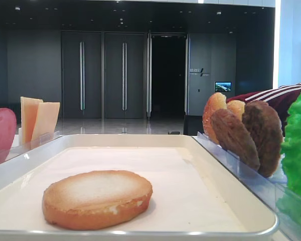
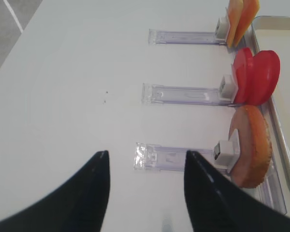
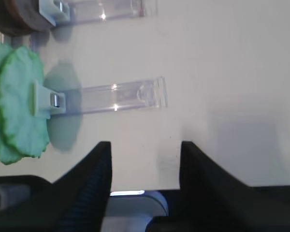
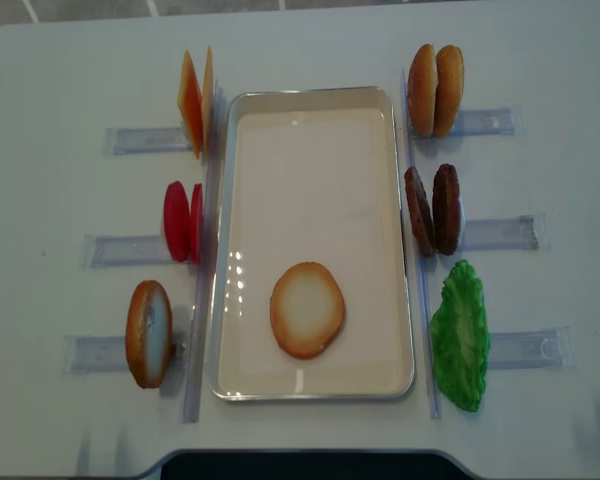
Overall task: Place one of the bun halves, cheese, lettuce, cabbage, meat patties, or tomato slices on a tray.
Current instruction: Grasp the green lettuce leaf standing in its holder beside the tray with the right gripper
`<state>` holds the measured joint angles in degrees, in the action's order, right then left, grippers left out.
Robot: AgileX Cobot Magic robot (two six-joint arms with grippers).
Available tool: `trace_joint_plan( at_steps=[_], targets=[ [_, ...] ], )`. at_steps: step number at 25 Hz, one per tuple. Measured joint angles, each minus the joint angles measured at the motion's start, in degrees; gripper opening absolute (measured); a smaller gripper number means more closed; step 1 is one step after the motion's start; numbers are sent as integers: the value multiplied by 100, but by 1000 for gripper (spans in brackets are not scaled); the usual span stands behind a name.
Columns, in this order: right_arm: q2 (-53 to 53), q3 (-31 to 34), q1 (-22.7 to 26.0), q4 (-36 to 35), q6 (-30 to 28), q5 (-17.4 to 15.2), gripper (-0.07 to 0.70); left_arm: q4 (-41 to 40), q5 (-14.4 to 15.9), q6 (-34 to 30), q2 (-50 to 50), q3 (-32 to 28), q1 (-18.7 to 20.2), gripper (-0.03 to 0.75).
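One bun half (image 4: 307, 309) lies flat, pale face up, on the near part of the off-white tray (image 4: 310, 98); the low view shows the same bun half (image 1: 97, 198). Another bun half (image 2: 251, 152) stands in a rack left of the tray, beside the tomato slices (image 2: 255, 76) and cheese (image 2: 240, 14). Right of the tray stand more buns (image 4: 435, 89), the meat patties (image 4: 432, 209) and the lettuce (image 3: 19, 104). I cannot pick out any cabbage. My left gripper (image 2: 146, 157) hangs open and empty over the table. My right gripper (image 3: 146, 147) is open and empty too.
Clear plastic divider racks (image 4: 500, 235) stick out from both long sides of the tray. White tabletop (image 2: 77, 72) stretches left of the left racks. The table's front edge (image 4: 300, 452) lies just below the tray.
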<state>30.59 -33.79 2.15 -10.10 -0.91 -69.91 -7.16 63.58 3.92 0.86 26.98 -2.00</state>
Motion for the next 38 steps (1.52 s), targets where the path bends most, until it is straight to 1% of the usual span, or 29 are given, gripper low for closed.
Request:
trace_joint_plan(
  at_steps=[6,11,14,16,18,21,24,27,29,32,38],
  targets=[
    [2002,-805,0,-5,0,-11,345,0,0,0,0,0,0,379],
    [2699,-1332,-22,-13,2,-6,345,0,0,0,0,0,0,379],
    [2774,-1508,-198,-24,179,-6,347,0,0,0,0,0,0,379],
    [2764,-1586,-487,-24,449,-6,349,0,0,0,0,0,0,379],
    [2762,-1614,-898,-25,843,-1,349,0,0,0,0,0,0,379],
    [2757,-1632,-1744,-25,1529,-8,350,0,0,0,0,0,0,379],
    [2757,-1632,-2733,-2,2254,-1,350,0,0,0,0,0,0,379],
    [2757,-1632,-3572,125,2923,172,350,5,0,0,0,0,0,379],
    [2813,-1636,-4009,216,3287,339,350,5,0,0,0,0,0,379],
    [2981,-1636,-4326,312,3549,536,351,5,0,0,0,0,0,378],
    [3586,-1638,-4389,336,3600,694,351,5,0,0,0,0,0,373]
  ],
)
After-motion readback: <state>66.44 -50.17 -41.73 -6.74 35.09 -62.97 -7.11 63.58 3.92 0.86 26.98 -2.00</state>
